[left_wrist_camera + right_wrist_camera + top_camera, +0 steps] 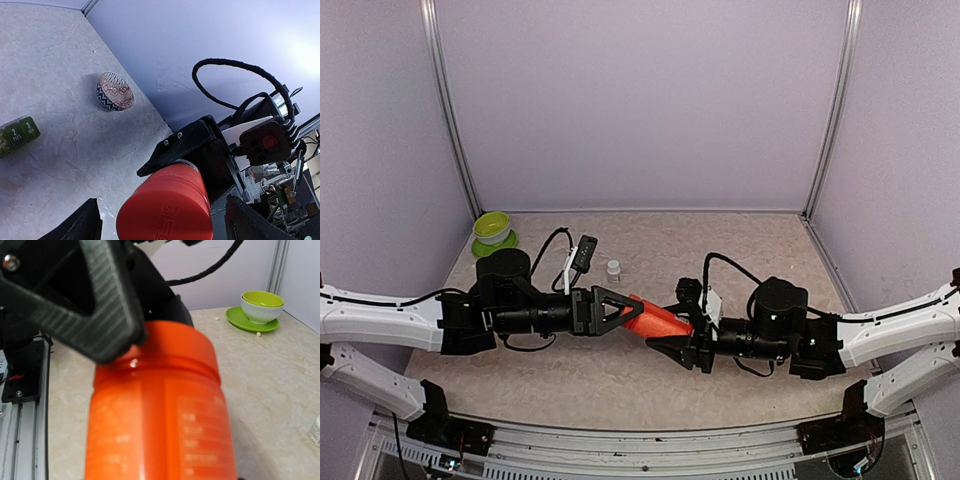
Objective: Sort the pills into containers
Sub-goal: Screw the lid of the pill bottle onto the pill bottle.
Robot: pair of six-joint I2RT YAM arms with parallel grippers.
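Bottle (160, 415): one, orange, held level above the table between the two grippers. In the top view it sits just to the 6 o'clock side of mid-table.
Cap (165, 212): one, red-orange with raised lettering, pointing at the left wrist camera.
Right gripper (665, 325): clamped on the bottle's body from the 3 o'clock side.
Left gripper (628, 312): reaches in from 9 o'clock with its jaws apart, straddling the cap.
Fingers (80, 225): two on the left gripper, with a gap between each and the cap in its own wrist view. From the right wrist one finger overlaps the cap, and whether it touches cannot be told.
Containers (17, 134): three, dark green, joined in a row on the table at the 9 o'clock edge of the left wrist view. Two show the numbers 2 and 3, and the third is cut by the frame. They are well apart from the bottle.
Patterned bowl (115, 91): one, at 2 o'clock from the containers, near the right side wall.
Lime bowl (492, 226): one, at the table's 10 o'clock corner in the top view.
Saucer (240, 320): one, green, under the lime bowl.
Pills (258, 334): two small white ones on the table, one just beside the saucer's rim and one near it at its 9 o'clock in the right wrist view.
Vial (613, 267): one, small and white, upright at 12 o'clock from the left gripper.
Black device (584, 253): one, with a black cable, just at 10 o'clock from the vial.
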